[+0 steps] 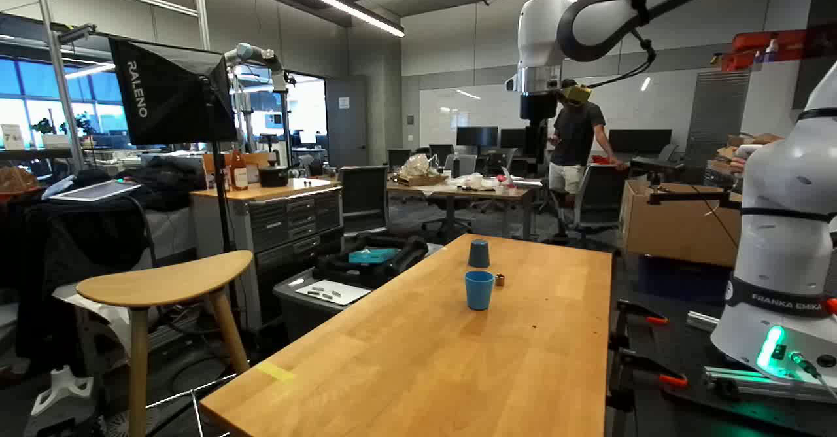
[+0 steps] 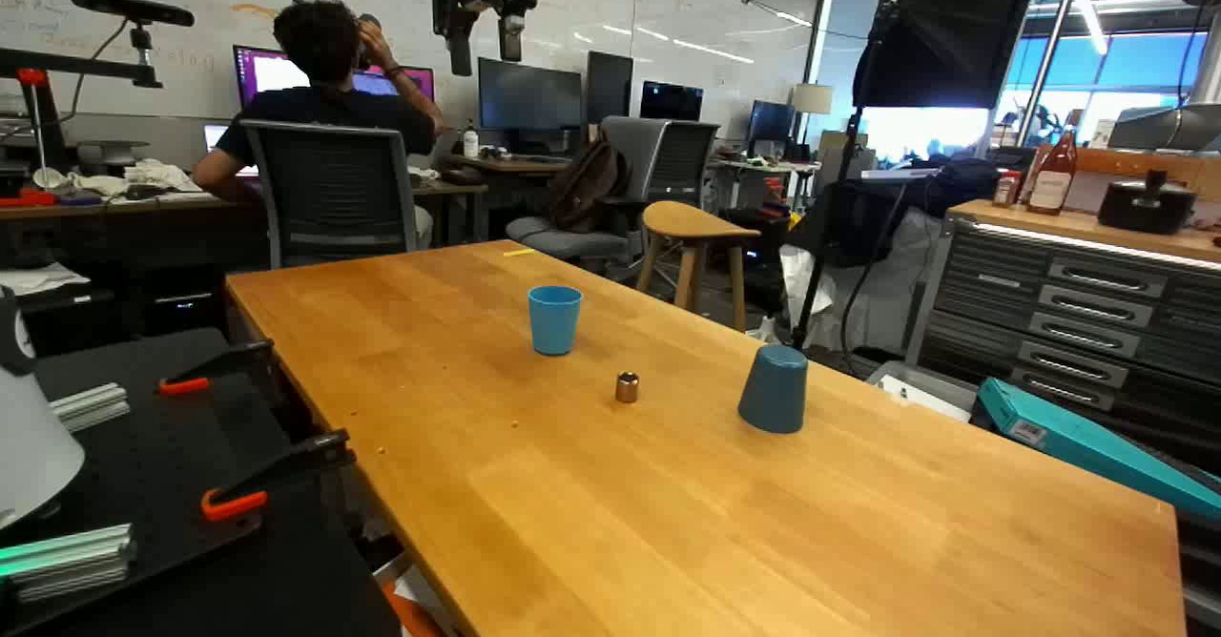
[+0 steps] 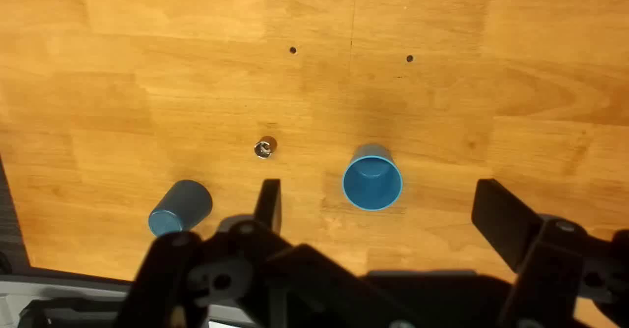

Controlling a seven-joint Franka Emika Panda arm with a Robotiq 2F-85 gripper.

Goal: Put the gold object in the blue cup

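The gold object is a small hollow metal cylinder (image 3: 266,147) standing on the wooden table, and it also shows in both exterior views (image 1: 499,280) (image 2: 627,387). The bright-blue cup (image 2: 554,322) stands upright beside it, apart from it; its open mouth shows as bare inside in the wrist view (image 3: 372,184), and it shows too in an exterior view (image 1: 479,291). My gripper (image 2: 486,63) is high above the table, open and empty. In the wrist view, the gripper's fingers (image 3: 378,183) are wide apart, with the blue cup far below between them and the gold object up and left.
A darker grey-blue cup (image 2: 774,391) stands upside down on the table (image 2: 610,523), on the other side of the gold object from the blue cup. A stool (image 1: 163,280) and a grey bin (image 1: 294,306) stand beside the table. Clamps (image 2: 234,503) sit along the robot-side edge.
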